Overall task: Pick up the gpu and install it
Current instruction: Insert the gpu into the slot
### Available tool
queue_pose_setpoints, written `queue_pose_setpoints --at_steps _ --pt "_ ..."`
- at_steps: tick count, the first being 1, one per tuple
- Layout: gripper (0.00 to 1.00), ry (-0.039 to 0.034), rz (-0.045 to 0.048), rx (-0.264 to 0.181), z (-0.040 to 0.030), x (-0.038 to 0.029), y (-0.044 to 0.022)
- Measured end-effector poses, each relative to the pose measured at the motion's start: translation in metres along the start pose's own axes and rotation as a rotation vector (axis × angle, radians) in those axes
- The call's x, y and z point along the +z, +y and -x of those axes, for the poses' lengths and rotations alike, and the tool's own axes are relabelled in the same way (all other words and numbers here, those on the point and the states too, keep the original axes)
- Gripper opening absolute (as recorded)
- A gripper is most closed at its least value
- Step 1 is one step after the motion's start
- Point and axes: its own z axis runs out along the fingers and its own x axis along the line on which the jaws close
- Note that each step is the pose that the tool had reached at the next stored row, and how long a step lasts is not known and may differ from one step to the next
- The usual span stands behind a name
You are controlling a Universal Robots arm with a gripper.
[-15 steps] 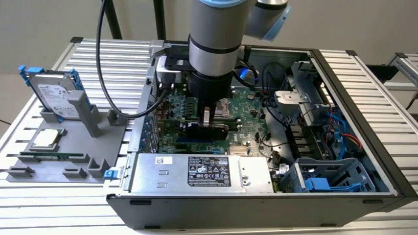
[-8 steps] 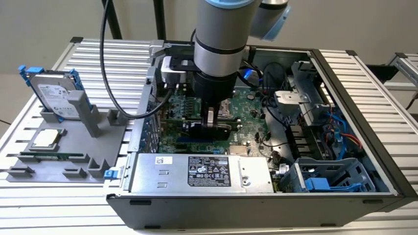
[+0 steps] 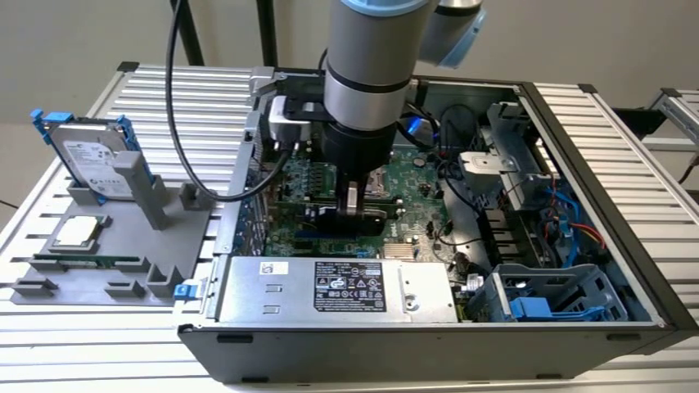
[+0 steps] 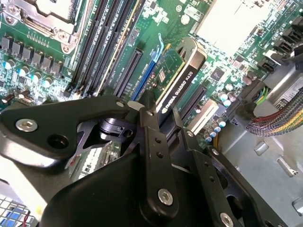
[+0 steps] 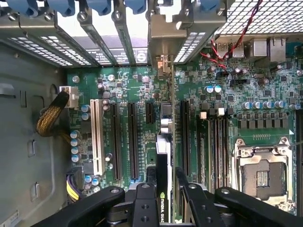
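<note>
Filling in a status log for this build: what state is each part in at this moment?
gpu: upright on edge, held over the motherboard slots.
gripper: shut on the gpu, inside the case.
computer case: lying flat, side panel off.
processor socket: empty, no chip in it.
hard drive: standing upright in the grey holder outside the case.

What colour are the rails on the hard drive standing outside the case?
Blue, on the hard drive; clearest in the exterior view.

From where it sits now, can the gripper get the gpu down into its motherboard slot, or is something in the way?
Probably yes. The gripper is shut on the gpu, held on edge over the motherboard, its silver end bracket at the rear openings. The slots alongside look bare; no cable crosses them.
</note>
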Motion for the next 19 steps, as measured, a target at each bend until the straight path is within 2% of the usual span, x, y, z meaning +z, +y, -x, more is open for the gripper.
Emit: queue_pose_setpoints --at_steps 9,19 --pt "0.00 0.0000 0.0002 0.000 -0.0005 0.0014 0.0060" --pt "0.00 0.0003 0.0002 0.000 -0.0007 0.0074 0.0062"
